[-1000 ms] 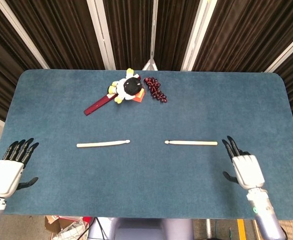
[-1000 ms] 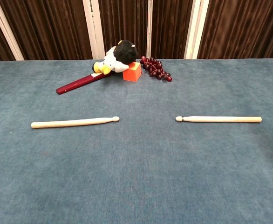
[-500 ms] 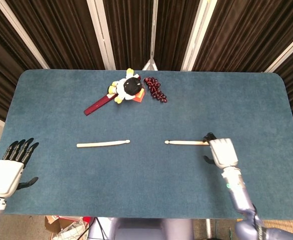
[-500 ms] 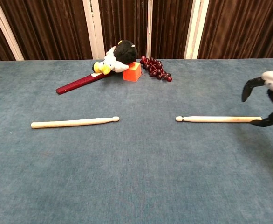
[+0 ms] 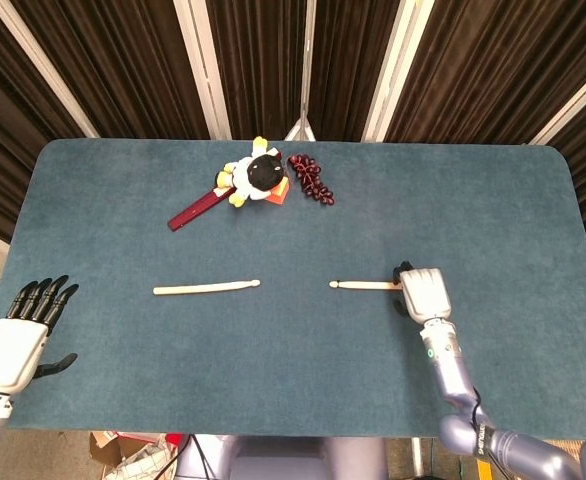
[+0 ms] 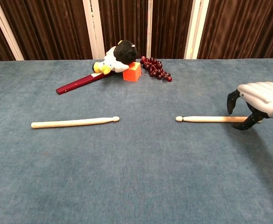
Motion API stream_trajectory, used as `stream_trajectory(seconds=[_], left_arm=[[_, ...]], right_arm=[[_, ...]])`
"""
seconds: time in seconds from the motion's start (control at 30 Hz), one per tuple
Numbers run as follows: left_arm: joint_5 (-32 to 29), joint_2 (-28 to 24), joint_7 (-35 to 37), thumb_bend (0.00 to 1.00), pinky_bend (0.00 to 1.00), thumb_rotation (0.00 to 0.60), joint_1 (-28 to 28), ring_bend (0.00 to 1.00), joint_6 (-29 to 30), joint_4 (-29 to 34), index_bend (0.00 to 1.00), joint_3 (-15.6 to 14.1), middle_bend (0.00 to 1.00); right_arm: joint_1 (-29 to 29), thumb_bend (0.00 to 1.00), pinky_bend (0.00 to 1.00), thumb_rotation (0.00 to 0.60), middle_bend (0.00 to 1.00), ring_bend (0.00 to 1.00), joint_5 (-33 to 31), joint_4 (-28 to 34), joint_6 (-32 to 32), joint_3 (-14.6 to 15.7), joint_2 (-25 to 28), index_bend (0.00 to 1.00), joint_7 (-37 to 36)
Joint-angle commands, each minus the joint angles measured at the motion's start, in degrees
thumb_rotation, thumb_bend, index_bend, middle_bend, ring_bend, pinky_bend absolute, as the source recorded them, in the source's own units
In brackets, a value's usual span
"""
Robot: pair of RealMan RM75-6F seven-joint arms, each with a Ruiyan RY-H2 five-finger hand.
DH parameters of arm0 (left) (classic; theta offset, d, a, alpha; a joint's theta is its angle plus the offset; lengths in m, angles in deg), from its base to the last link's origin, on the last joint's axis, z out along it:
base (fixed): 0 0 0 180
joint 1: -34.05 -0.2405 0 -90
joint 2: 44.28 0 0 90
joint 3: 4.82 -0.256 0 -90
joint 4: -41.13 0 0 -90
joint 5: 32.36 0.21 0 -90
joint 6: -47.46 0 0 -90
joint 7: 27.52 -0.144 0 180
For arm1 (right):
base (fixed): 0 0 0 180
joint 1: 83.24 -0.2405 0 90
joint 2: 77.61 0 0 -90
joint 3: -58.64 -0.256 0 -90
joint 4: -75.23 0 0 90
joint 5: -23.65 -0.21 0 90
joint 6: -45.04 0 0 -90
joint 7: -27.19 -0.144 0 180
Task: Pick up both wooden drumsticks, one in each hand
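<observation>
Two wooden drumsticks lie flat on the blue table (image 5: pixel 493 200), tips facing each other. The left drumstick (image 5: pixel 206 288) (image 6: pixel 74 122) lies alone. My right hand (image 5: pixel 423 293) (image 6: pixel 257 99) hovers palm-down over the butt end of the right drumstick (image 5: pixel 363 285) (image 6: pixel 206 119). Its fingers (image 6: pixel 230 102) hang on the stick's far side and its thumb (image 6: pixel 246 123) on the near side, apart and not closed. My left hand (image 5: pixel 13 340) is spread open at the table's left front edge, far from the left drumstick, and does not show in the chest view.
At the back middle sit a plush penguin (image 5: pixel 258 175) (image 6: pixel 118 55), an orange block (image 6: pixel 133 71), a bunch of dark grapes (image 5: pixel 311 178) (image 6: pixel 155 68) and a dark red strip (image 5: pixel 195 210) (image 6: pixel 78 83).
My right hand has travelled left from the table's right front to sit over the right drumstick's butt end, fingers curling down around it. The drumsticks and left hand have not moved.
</observation>
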Motion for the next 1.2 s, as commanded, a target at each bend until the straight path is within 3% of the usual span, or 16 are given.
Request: stream_trajectory(seconds=[0.03,1.2], left_arm=[[-0.1,0.0,0.0,0.07,0.02,0.6,0.1,0.0,-0.1,0.0,0.0,0.0,0.0],[-0.6,0.1,-0.1,0.07,0.02,0.6,0.2,0.0,-0.6,0.2,0.01,0.1,0.0]], right_arm=[[-0.9,0.32,0.78,0.6,0.38,0.77,0.4,-2.3,-0.1,-0.3,-1.2,0.5,-1.7],[-2.2,0.36,0.78,0.6,0.41,0.77,-1.2,-12.0,-1.8,0.6,-4.7,0.52,-5.5]])
